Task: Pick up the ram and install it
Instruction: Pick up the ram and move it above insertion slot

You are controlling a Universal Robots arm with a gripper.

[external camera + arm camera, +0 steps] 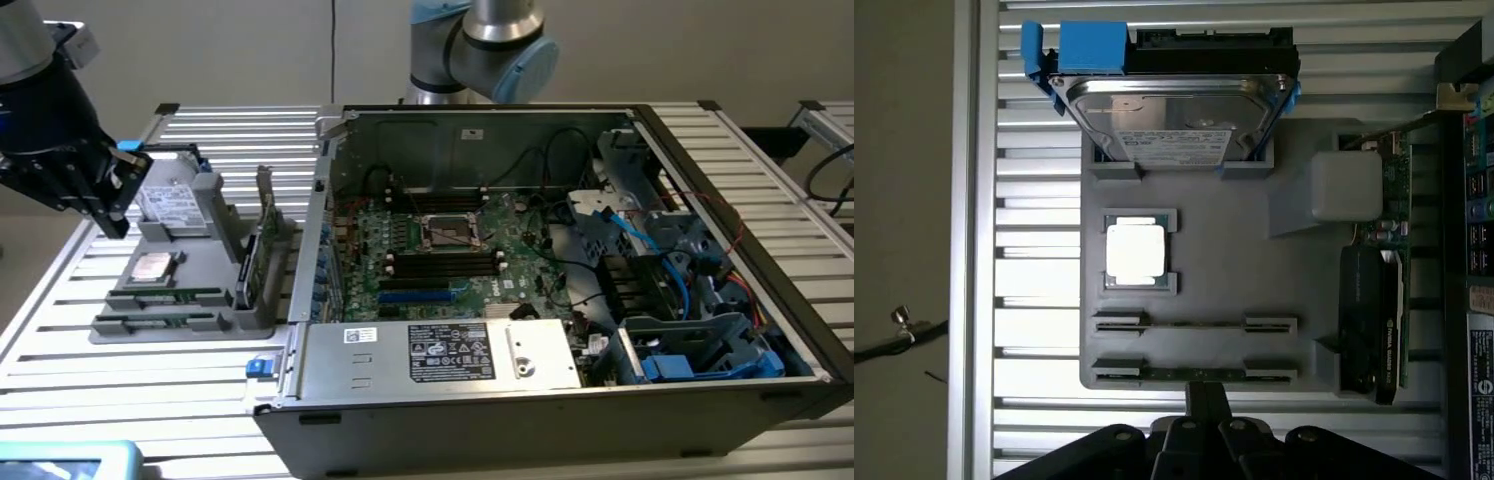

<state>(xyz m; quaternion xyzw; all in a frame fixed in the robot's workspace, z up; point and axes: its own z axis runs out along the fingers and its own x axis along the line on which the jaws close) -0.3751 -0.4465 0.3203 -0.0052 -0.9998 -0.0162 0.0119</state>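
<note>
The gripper (118, 226) (1194, 398) hangs above the gray holder tray (160, 310) (1254, 260) with its fingers pressed together and nothing between them. In the wrist view the tips line up with the middle of the ram (156, 322) (1194, 373), which rests in the tray's outermost slot. A second ram stick (170, 297) (1194, 324) sits one slot inward, then the CPU (154, 266) (1139, 250) and, at the tray's far end, the hard drive (171, 205) (1174, 115). An expansion card (264, 225) (1394, 220) stands on the tray's side nearest the open computer case (534, 420).
</note>
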